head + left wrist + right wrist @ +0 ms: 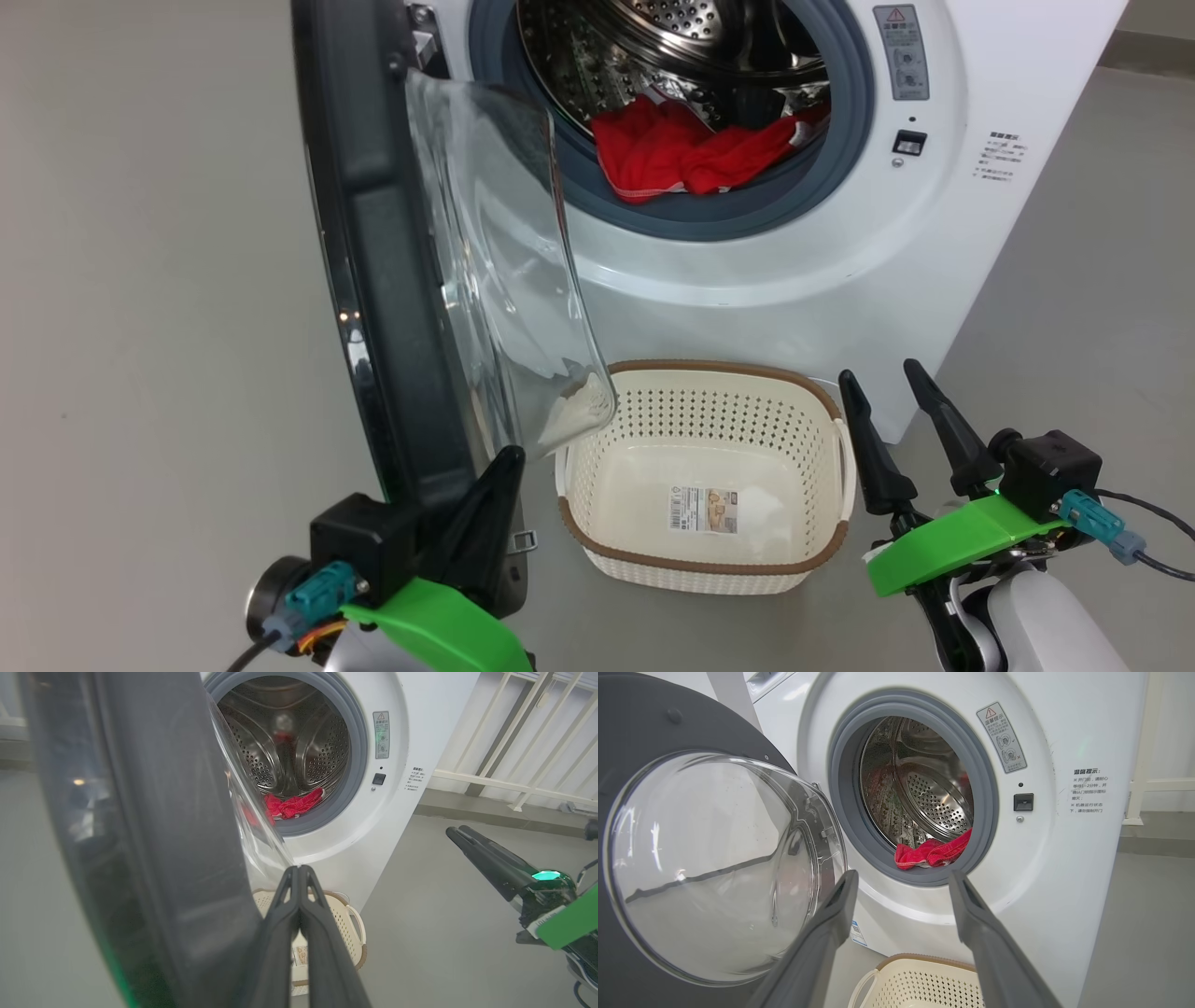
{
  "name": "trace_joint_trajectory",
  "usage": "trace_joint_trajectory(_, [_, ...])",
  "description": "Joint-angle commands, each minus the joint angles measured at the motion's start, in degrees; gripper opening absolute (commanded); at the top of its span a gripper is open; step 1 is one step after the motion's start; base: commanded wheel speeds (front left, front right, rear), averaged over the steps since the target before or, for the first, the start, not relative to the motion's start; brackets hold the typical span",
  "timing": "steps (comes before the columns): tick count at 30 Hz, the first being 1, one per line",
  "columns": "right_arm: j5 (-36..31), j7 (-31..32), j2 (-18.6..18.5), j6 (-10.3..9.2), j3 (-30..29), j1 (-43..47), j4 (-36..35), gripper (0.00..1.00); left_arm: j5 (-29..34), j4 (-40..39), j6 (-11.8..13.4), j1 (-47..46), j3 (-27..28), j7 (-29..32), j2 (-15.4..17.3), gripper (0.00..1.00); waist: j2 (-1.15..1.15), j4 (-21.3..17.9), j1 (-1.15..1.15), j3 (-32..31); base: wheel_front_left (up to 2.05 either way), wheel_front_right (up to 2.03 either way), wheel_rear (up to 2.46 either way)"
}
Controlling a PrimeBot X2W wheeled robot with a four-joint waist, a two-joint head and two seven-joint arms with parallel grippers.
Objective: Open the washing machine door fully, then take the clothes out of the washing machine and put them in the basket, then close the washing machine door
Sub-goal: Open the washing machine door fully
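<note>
The left gripper (pixel 299 870), fingers pressed together on nothing, is moving beside the open door (pixel 373 233) at 7 o'clock. The right gripper (pixel 878 373) is hanging wide open, empty, at 4 o'clock. The clothes (pixel 691 149) are lying inside the washing machine (pixel 980 233) at 12 o'clock. The basket (pixel 709 366) is standing below on the grey floor (pixel 140 373), with a white railing (pixel 514 742) running behind.

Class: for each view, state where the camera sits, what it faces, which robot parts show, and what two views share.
Head view: on the head, facing down at the basket and washing machine door; left gripper lower left, right gripper lower right.
Left wrist view: left wrist, facing past the door to the washing machine; shut left gripper at bottom, right gripper at right.
Right wrist view: right wrist, facing the washing machine; open right gripper at bottom.
Shared: both wrist views show the clothes inside.
</note>
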Motion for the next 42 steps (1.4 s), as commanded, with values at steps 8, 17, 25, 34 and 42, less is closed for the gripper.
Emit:
trace_joint_trajectory(8, [-0.12,-0.37,0.19,0.36,0.82,-1.29,-1.22,1.00,0.57,-2.17,2.13,0.39,4.53,-1.03,1.22,0.00,0.00,1.62,0.00,-0.31,0.00,0.00,0.00])
trace_joint_trajectory(17, [-0.48,-0.37,0.19,0.36,0.71,-0.78,-1.19,1.00,1.60,-2.00,5.14,1.52,8.16,-2.08,2.72,0.00,0.00,2.88,0.00,-0.45,0.00,0.00,0.00])
trace_joint_trajectory(25, [-1.24,-0.37,0.19,0.36,0.92,-0.90,-0.96,1.00,1.55,-1.12,7.79,2.23,12.62,-3.37,4.17,0.00,0.00,3.49,0.00,0.94,0.00,0.00,0.00])
trace_joint_trajectory(34, [-2.67,-0.37,0.19,0.36,0.77,-1.47,-0.46,1.00,0.74,1.36,10.09,2.74,17.31,-5.61,5.08,0.00,0.00,3.45,0.00,2.46,0.00,0.00,0.00])
trace_joint_trajectory(42, [-3.81,-0.37,0.19,0.36,0.47,-1.61,-0.06,1.00,-0.66,5.73,11.24,2.44,21.70,-10.79,5.25,0.00,0.00,3.40,0.00,3.45,0.00,0.00,0.00])
